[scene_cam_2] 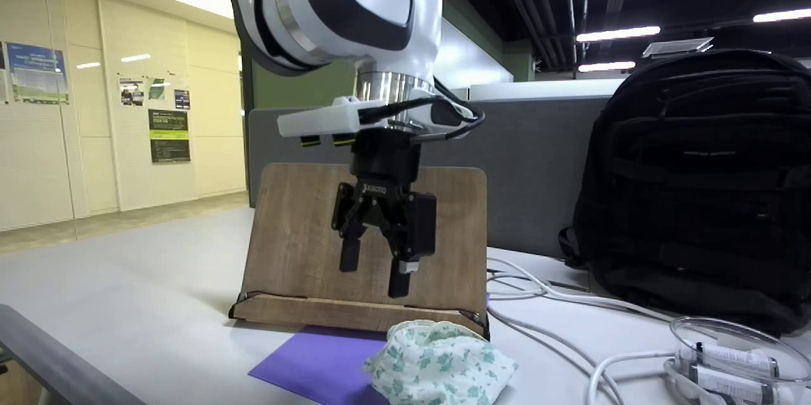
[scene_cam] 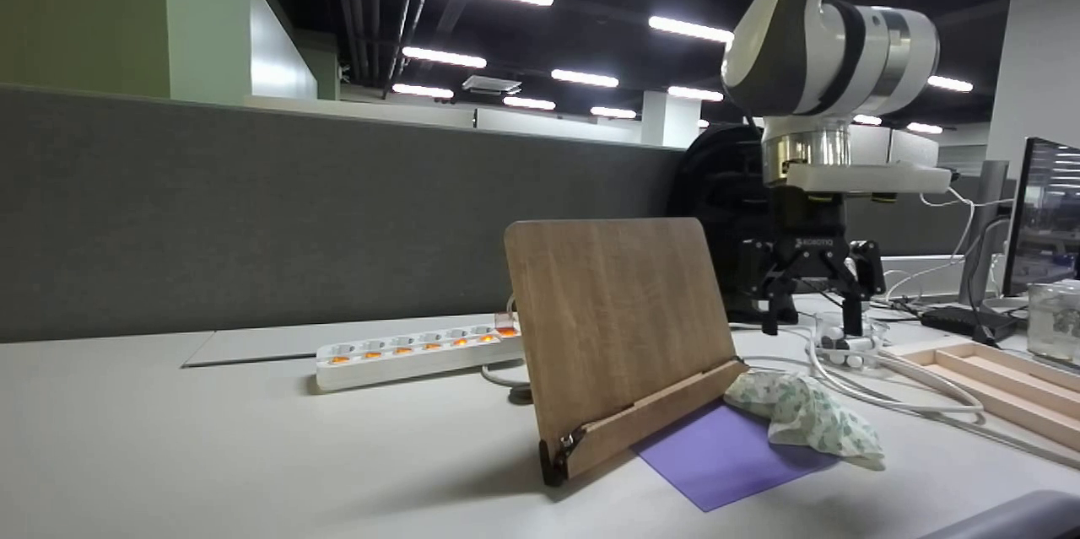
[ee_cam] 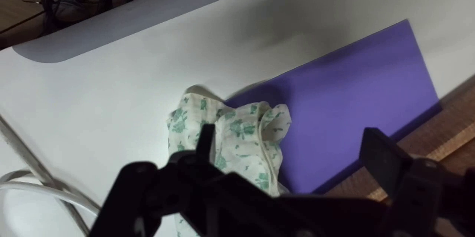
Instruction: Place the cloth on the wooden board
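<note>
The cloth (scene_cam: 814,417), white with green flowers, lies crumpled on the table, partly over a purple sheet (scene_cam: 726,459). The cloth also shows in an exterior view (scene_cam_2: 440,367) and in the wrist view (ee_cam: 241,129). The wooden board (scene_cam: 620,320) stands tilted back with a ledge along its lower edge; it also shows in an exterior view (scene_cam_2: 291,234). My gripper (scene_cam: 812,321) is open and empty above the table, higher than the cloth. In an exterior view the gripper (scene_cam_2: 374,270) appears in front of the board. In the wrist view the fingers (ee_cam: 289,137) are wide apart.
A white power strip (scene_cam: 413,358) lies behind the board. A black backpack (scene_cam_2: 703,202) stands against the grey partition (scene_cam: 337,218). White cables (scene_cam_2: 545,294), a clear container with batteries (scene_cam_2: 741,367) and a light wooden tray (scene_cam: 1004,391) are near the cloth.
</note>
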